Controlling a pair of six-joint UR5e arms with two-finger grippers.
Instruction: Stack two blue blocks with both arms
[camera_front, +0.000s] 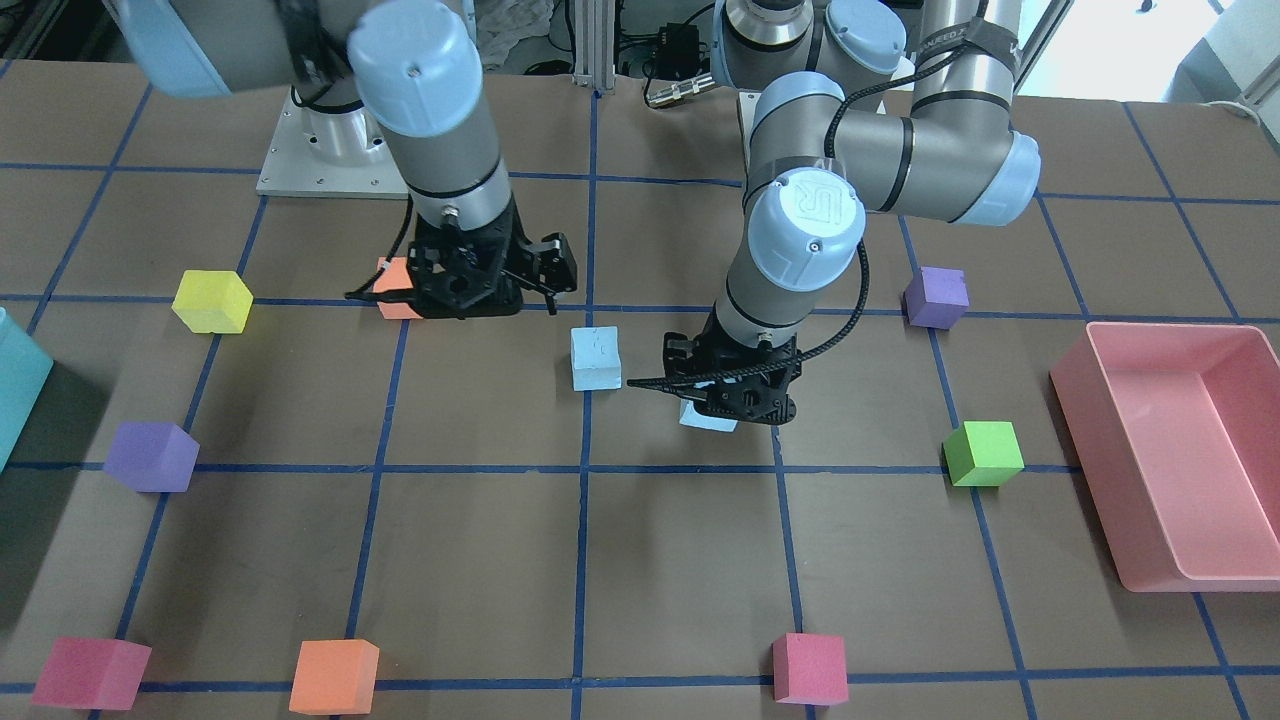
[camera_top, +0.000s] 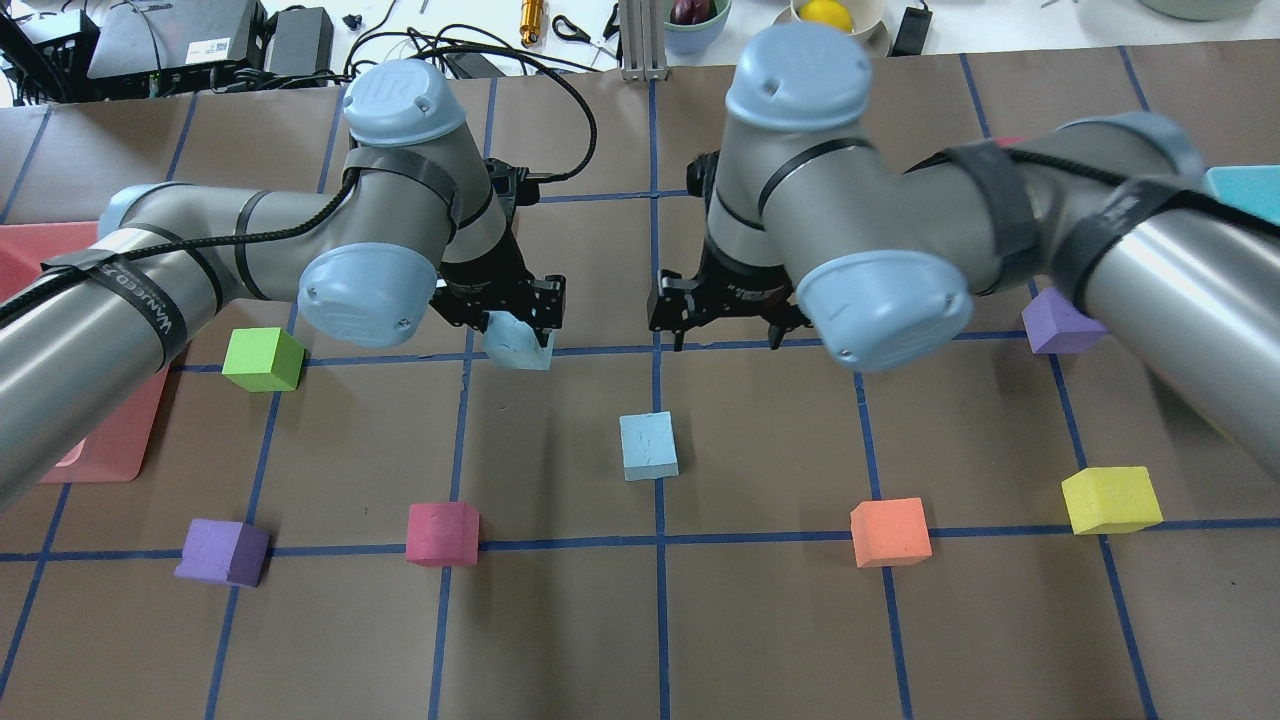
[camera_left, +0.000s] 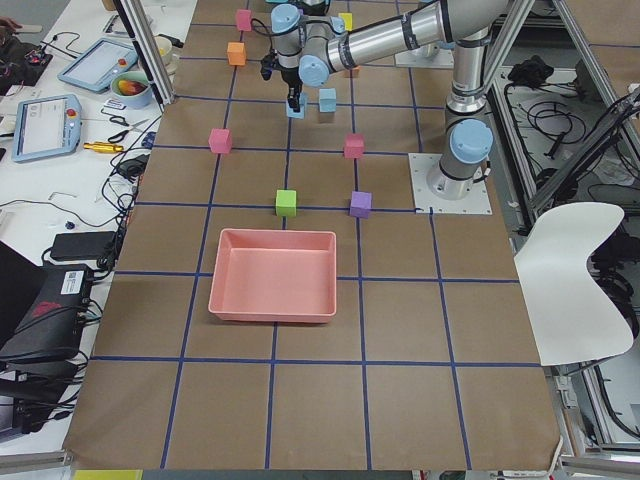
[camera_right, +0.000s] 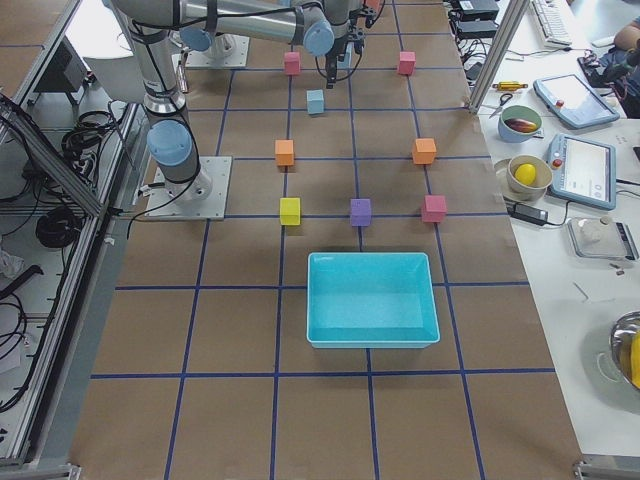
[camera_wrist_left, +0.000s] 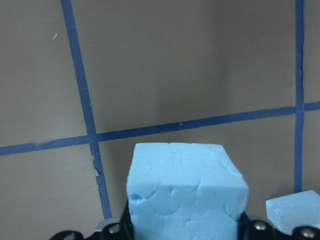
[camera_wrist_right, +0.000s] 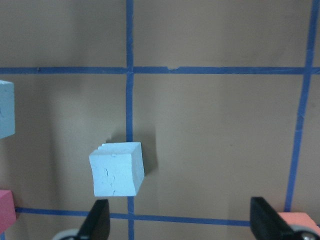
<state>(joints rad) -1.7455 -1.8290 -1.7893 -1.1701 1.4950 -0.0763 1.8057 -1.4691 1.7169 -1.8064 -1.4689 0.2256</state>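
Observation:
My left gripper (camera_top: 515, 322) is shut on one pale blue block (camera_top: 520, 346) and holds it well above the table; the left wrist view shows this block (camera_wrist_left: 185, 195) filling the space between the jaws. The other blue block (camera_top: 648, 445) sits free on the table near the centre line, to the right of the held one. It also shows in the front view (camera_front: 595, 357) and in the right wrist view (camera_wrist_right: 116, 170). My right gripper (camera_top: 720, 322) hovers open and empty above the table on the far side of that free block, with both fingertips (camera_wrist_right: 97, 220) apart.
A pink bin (camera_front: 1175, 327) stands on my left side and a teal bin (camera_front: 20, 385) on my right. Yellow (camera_top: 1110, 500), orange (camera_top: 890, 532), red (camera_top: 442, 533), green (camera_top: 263, 359) and purple (camera_top: 222, 552) cubes lie scattered around the grid.

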